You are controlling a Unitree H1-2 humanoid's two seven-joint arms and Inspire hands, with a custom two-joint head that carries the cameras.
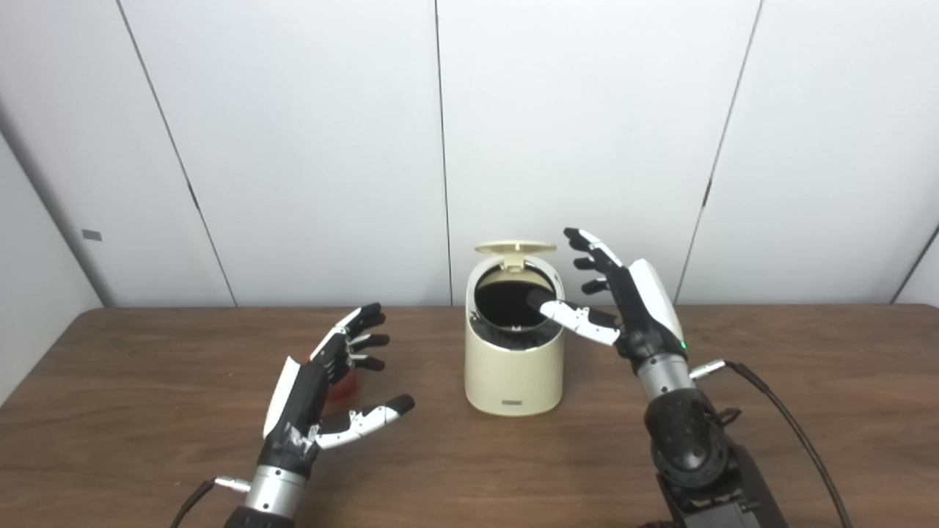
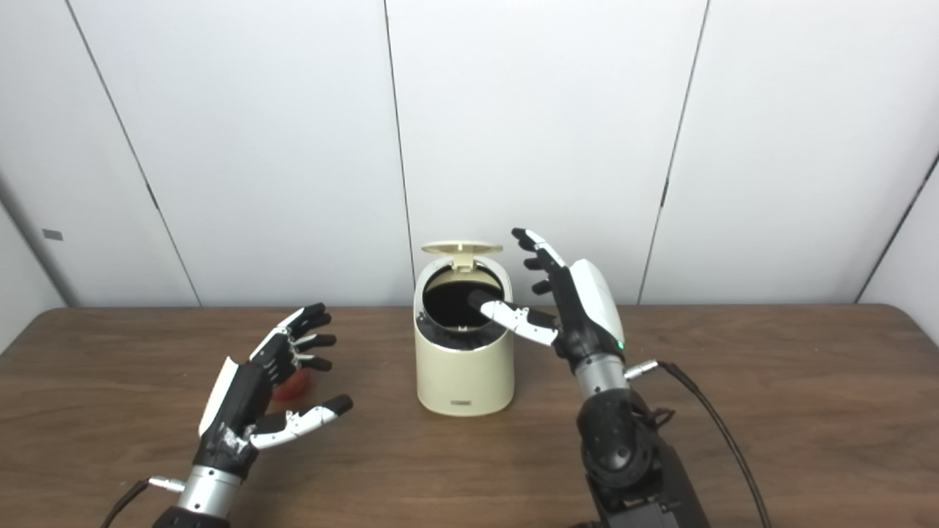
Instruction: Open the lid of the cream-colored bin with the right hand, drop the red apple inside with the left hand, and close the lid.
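Observation:
The cream-colored bin [image 1: 513, 370] stands mid-table with its lid [image 1: 515, 248] swung up at the back, leaving the dark inside exposed. My right hand [image 1: 623, 301] is open just right of the bin's rim, thumb reaching over the opening and the other fingers raised. The red apple [image 1: 343, 385] lies on the table left of the bin, mostly hidden behind my left hand [image 1: 330, 381]. That hand hovers open over the apple with fingers spread, not closed on it.
The brown wooden table [image 1: 807, 411] runs back to a white panelled wall [image 1: 293, 147]. A black cable [image 1: 785, 418] trails from my right wrist across the table's right side.

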